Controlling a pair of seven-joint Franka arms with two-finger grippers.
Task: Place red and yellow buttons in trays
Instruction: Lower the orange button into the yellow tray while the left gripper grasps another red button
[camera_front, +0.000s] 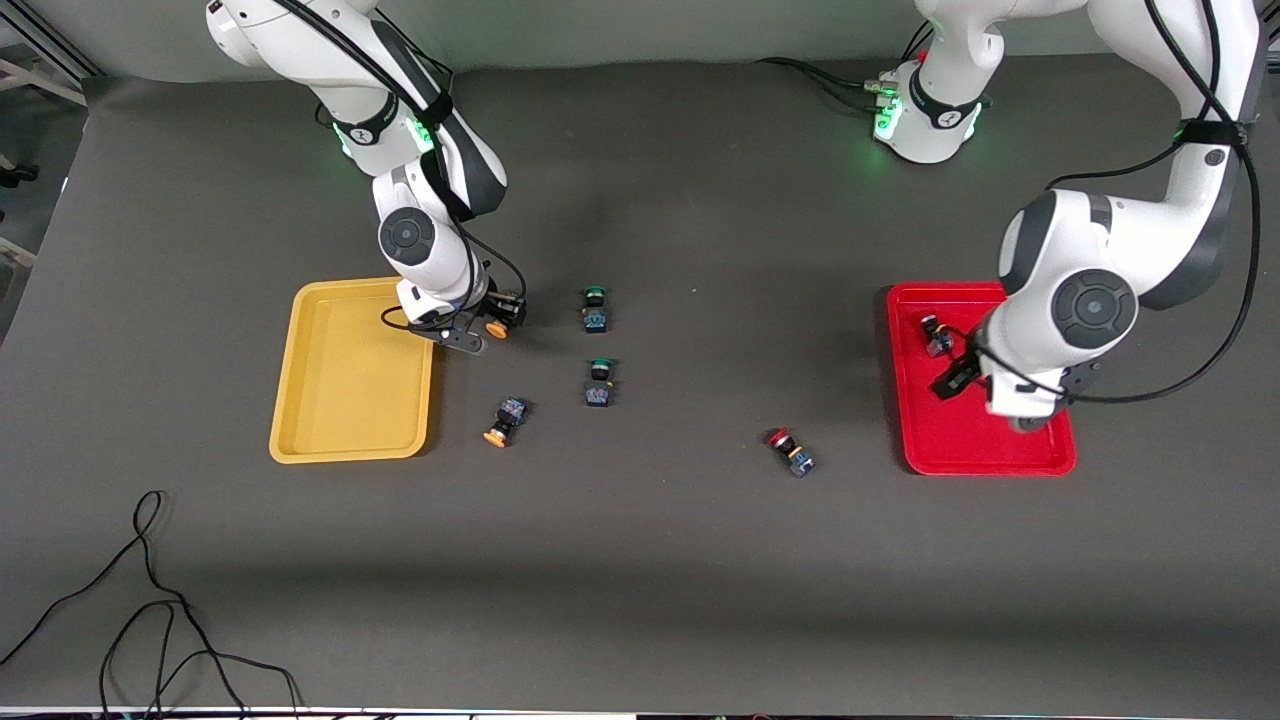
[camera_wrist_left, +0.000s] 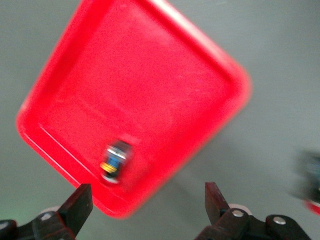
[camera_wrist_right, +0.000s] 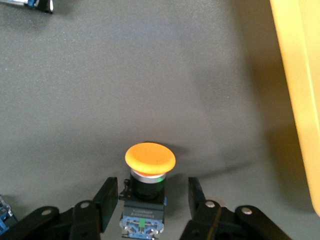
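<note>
A red-capped push-button switch (camera_front: 790, 451) and an orange-capped one (camera_front: 504, 421) are lying nearest the camera. Two green-capped switches (camera_front: 598, 383) are sitting beside them.

The right gripper (camera_wrist_right: 152, 200) is straddling another orange-capped switch (camera_wrist_right: 149, 170) beside the shallow yellow plastic tray (camera_front: 350, 372); whether it grips is unclear.

The left gripper (camera_wrist_left: 147, 206), jaws apart, is hovering over the red plastic tray (camera_wrist_left: 150, 90) holding a second red-capped switch (camera_wrist_left: 115, 161).

This is a robotics lab. Two white jointed robot arms (camera_front: 1090, 290) with green status lights stand bolted along a counter covered in plain dark grey matting (camera_front: 640, 560), and loose black cables (camera_front: 150, 610) trail across its near edge.
</note>
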